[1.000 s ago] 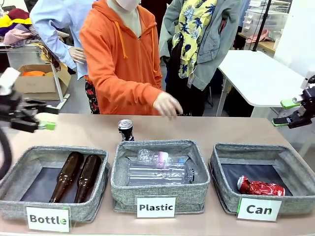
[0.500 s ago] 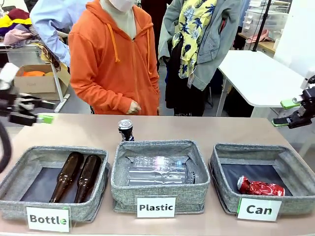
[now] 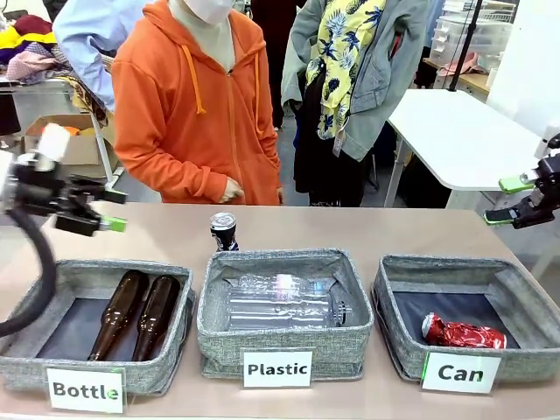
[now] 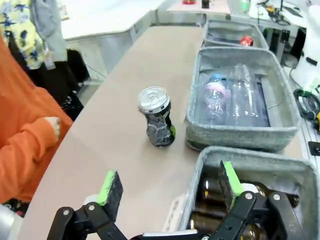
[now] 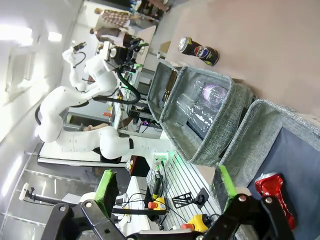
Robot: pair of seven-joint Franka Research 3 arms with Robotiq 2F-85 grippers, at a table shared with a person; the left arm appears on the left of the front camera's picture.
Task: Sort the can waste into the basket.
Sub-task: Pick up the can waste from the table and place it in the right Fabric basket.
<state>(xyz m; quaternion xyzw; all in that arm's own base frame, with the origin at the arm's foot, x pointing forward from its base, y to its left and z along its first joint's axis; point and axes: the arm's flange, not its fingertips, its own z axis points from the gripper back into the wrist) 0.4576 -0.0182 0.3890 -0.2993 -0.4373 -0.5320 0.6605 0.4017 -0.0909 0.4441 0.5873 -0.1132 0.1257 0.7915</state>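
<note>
A dark can point(image 3: 223, 231) with a silver top stands upright on the table behind the "Plastic" basket point(image 3: 284, 341). A crushed red can point(image 3: 464, 333) lies inside the grey "Can" basket point(image 3: 398, 302) at the right. My left gripper point(image 3: 111, 210) hovers open above the table's left side, short of the dark can point(image 4: 157, 122), which stands ahead of its fingers point(image 4: 111, 186). My right gripper point(image 3: 507, 200) hangs open past the table's right end, empty. Its wrist view looks down on the red can point(image 5: 274, 192) and the far dark can point(image 5: 198, 50).
The "Bottle" basket point(image 3: 31, 306) at the left holds two brown glass bottles point(image 3: 136, 315). Clear plastic bottles point(image 3: 280, 302) lie in the middle basket. A person in an orange hoodie point(image 3: 188, 114) stands at the far edge, hands held near the body.
My left gripper has moved rightward and slightly down, toward the table. The person's hand has pulled back from over the table's far edge. The right arm has not moved.
</note>
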